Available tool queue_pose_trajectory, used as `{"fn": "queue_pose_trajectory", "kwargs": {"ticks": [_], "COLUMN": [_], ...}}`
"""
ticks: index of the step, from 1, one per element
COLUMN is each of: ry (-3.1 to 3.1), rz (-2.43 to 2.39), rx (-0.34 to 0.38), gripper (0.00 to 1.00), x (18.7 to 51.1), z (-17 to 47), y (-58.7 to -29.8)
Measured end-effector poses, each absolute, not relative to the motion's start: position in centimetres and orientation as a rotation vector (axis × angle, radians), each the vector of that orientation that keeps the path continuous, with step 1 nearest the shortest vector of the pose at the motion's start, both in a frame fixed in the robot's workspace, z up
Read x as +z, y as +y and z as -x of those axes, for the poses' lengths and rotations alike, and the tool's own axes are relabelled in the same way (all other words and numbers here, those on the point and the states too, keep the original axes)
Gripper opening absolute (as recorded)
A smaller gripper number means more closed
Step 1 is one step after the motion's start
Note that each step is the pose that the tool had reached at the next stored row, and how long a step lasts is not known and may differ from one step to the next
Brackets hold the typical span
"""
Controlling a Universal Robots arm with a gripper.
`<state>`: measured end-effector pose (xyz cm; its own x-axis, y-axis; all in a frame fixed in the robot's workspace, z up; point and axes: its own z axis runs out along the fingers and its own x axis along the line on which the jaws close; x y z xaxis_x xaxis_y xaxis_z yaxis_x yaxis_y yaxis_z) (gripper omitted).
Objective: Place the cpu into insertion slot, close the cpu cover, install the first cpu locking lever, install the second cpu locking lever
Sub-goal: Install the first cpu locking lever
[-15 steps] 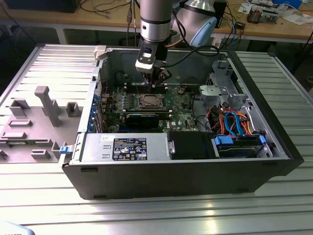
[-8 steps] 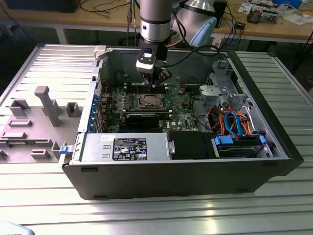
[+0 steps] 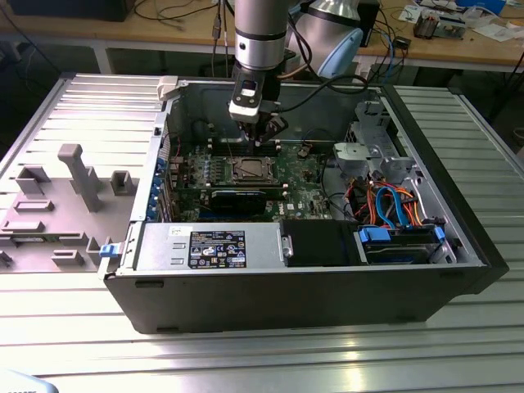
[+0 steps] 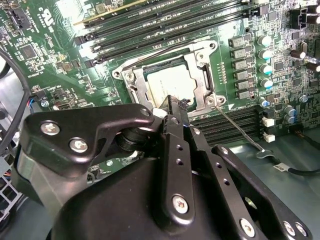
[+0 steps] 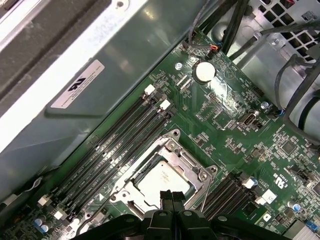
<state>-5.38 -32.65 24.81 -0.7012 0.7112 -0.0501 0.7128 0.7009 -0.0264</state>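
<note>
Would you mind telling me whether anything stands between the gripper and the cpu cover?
Nothing visible does. In the first wrist view the gripper is right at the cover edge, with nothing lying across it; the cpu sits in the cover's window.

black claw on a silver arm

the arm [image 3: 260, 29] is a smooth silver-grey tube, with a pale blue joint cap [image 3: 337, 51] beside it. just above the gripper [image 3: 260, 135] sits a black wrist block carrying a small white box [image 3: 244, 105], and a black cable [image 3: 327, 83] loops off from there. in both wrist views the gripper [image 4: 177, 102] [image 5: 172, 196] is matt black: flat linkage bars [image 4: 85, 130] behind narrow square-tipped fingers [image 4: 176, 145], fastened with bright silver screws [image 4: 51, 129] and dotted with small holes.
</note>
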Motion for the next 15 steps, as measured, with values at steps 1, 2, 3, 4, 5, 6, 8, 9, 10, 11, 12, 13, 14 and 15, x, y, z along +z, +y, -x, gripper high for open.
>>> {"fn": "queue_pose_trajectory", "kwargs": {"ticks": [1,2,3,4,5,6,8,9,10,11,12,13,14,15], "ry": [2.865,2.866,2.868,2.869,2.871,2.873,2.875,2.877,2.878,2.880,2.881,2.883,2.884,2.885], "rz": [-1.196,-1.193,-1.189,-1.186,-1.181,-1.176,-1.170,-1.166,-1.163,-1.159,-1.156,-1.151,-1.148,-1.145], "rx": [-0.068,-0.068,-0.068,-0.068,-0.068,-0.067,-0.067,-0.067,-0.067,-0.067,-0.067,-0.067,-0.067,-0.067], "gripper": [0.11,0.11,0.11,0.11,0.11,0.11,0.11,0.11,0.11,0.11,0.11,0.11,0.11,0.11], "x": [24.81,24.81,24.81,24.81,24.81,24.81,24.81,24.81,24.81,24.81,24.81,24.81,24.81,24.81], "z": [5.38,5.38,5.38,5.38,5.38,5.38,5.38,5.38,5.38,5.38,5.38,5.38,5.38,5.38], "y": [-32.65,-32.65,-32.65,-32.65,-32.65,-32.65,-32.65,-32.65,-32.65,-32.65,-32.65,-32.65,-32.65,-32.65]}}
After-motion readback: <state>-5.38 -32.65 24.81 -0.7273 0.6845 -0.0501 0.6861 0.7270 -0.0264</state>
